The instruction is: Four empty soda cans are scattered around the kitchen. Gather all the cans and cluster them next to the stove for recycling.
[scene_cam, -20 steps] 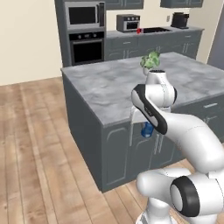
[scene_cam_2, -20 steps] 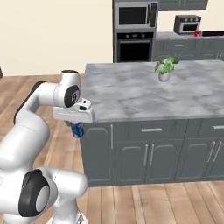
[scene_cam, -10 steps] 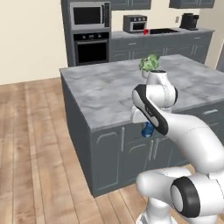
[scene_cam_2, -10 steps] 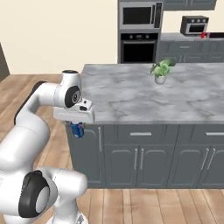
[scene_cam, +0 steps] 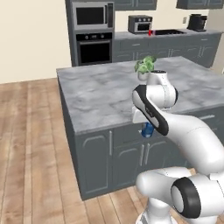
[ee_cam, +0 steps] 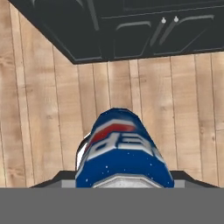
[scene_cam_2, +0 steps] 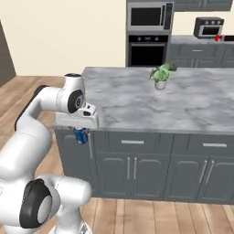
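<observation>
The gripper hangs clamped on a blue soda can, held off the wooden floor just in front of the near face of the grey island. A small potted plant stands on the marble top. Far behind, a toaster oven sits on the back counter with a red can just beside it.

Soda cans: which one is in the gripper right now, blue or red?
The blue can, clamped in the gripper below the island's edge. The red can stands far off on the back counter beside the toaster oven.
</observation>
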